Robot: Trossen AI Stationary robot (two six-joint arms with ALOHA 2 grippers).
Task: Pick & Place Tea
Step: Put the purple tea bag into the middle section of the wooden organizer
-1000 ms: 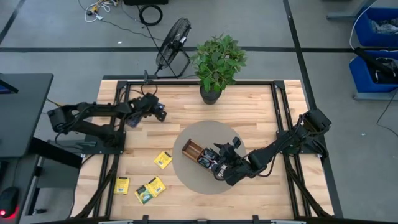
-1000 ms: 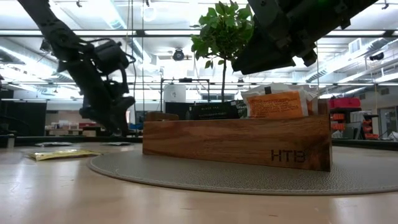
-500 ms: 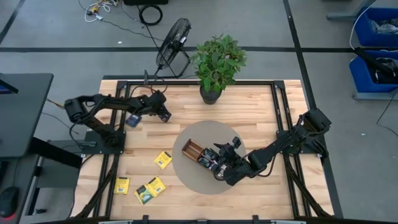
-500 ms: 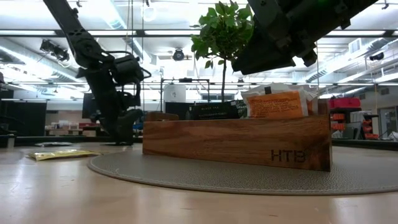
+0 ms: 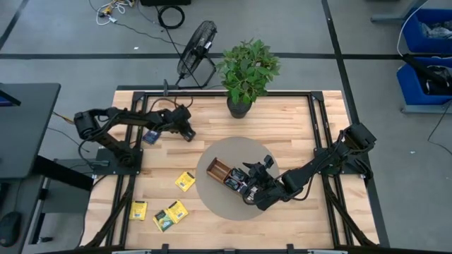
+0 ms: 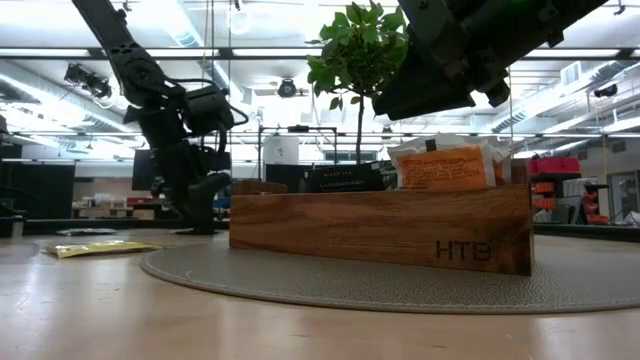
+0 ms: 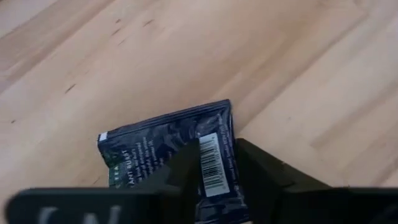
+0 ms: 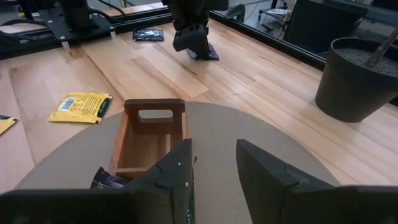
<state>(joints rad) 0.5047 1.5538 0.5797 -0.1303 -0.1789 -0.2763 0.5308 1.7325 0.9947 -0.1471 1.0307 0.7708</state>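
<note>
- Navy sachet lies flat on the wooden table, near its left rear, well apart from the tray.
- Left gripper is down on the sachet, fingers straddling one edge and narrowed around it; a firm pinch is not certain. This looks like the pick step.
- Right gripper hovers over the tray, jaws apart, empty.
- Next: confirm the grip, lift, carry to the tray's empty compartment.
</note>
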